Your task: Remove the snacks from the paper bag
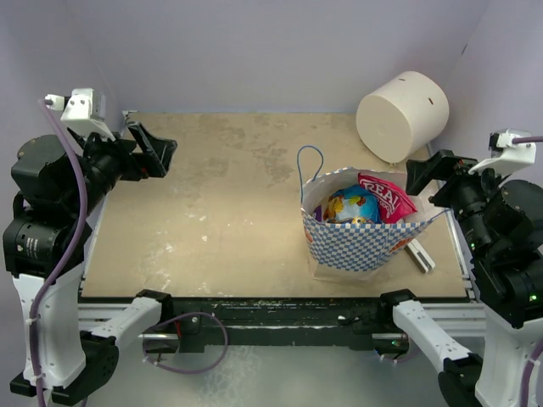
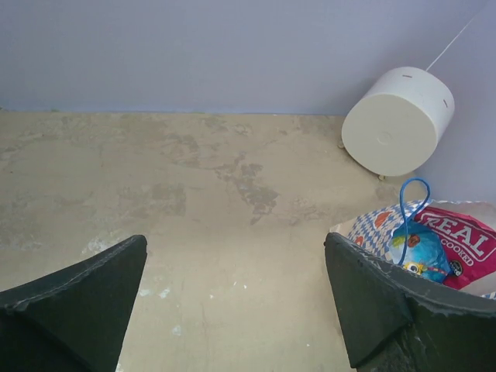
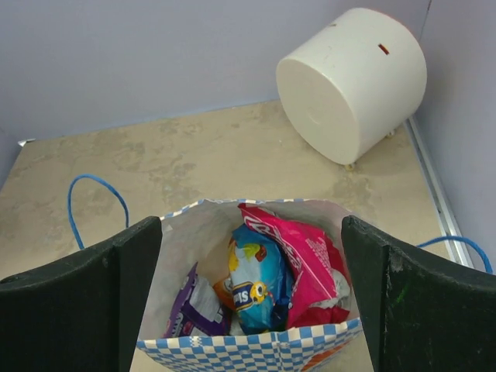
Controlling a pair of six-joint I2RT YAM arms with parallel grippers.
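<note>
The blue-and-white checkered paper bag (image 1: 361, 246) stands open on the right half of the table. Inside it are a pink-red packet (image 1: 386, 199), a blue packet (image 1: 352, 206) and a purple one (image 3: 190, 314), with a bit of orange below. In the right wrist view the bag (image 3: 256, 353) is right below, the blue packet (image 3: 260, 283) beside the pink one (image 3: 310, 263). My right gripper (image 3: 252, 291) is open and empty, above the bag's mouth. My left gripper (image 2: 236, 298) is open and empty over bare table at the far left; the bag (image 2: 372, 229) shows at its right.
A big white cylinder (image 1: 400, 114) lies on its side at the back right corner, behind the bag. A blue cord handle (image 1: 310, 165) sticks up from the bag's left end. A white strip (image 1: 420, 254) lies by the bag's right side. Purple walls close the back and sides.
</note>
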